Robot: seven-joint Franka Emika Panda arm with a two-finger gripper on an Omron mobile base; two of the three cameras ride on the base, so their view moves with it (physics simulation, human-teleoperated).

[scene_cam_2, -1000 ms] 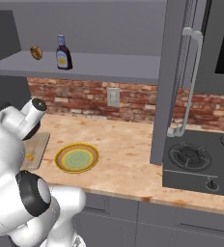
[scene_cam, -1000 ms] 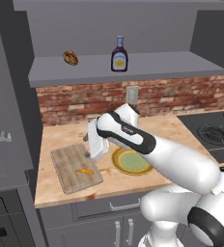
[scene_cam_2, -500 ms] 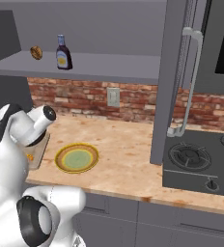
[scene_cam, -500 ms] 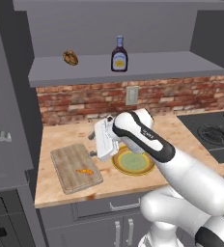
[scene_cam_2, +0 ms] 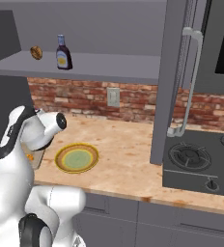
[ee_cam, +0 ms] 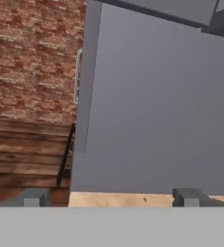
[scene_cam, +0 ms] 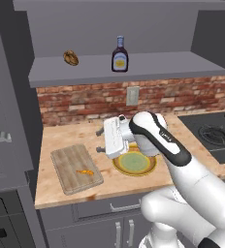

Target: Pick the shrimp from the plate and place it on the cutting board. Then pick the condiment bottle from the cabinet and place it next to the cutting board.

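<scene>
The shrimp (scene_cam: 86, 171) lies on the cutting board (scene_cam: 76, 167), a small orange curl toward the board's near right part, with bare wood all round it. The board rests flat on the wooden counter (scene_cam: 109, 181), left of the plate (scene_cam: 135, 162) and apart from it. The plate's pale green centre holds nothing (its yellow-brown rim is partly covered by the robot's hand in the left base view, but the right base view shows the whole dish (scene_cam_2: 77, 157) bare).

Up on the cabinet (scene_cam: 153, 63) shelf the condiment bottle (scene_cam: 119, 54) stands upright near the middle, label facing out, and a round brown lump (scene_cam: 71, 58) sits well to its left. In the right base view the same pair appear, bottle (scene_cam_2: 62, 52) just right of the lump (scene_cam_2: 36, 52).

The gripper (scene_cam: 101, 141) hangs above the counter between board and plate, turned sideways so it points leftward, with its jaws spread wide and nothing between them. In the hand view the two dark finger tips (ee_cam: 190, 197) stand far apart, looking at a grey panel, with brick wall (ee_cam: 32, 58) to one side.
</scene>
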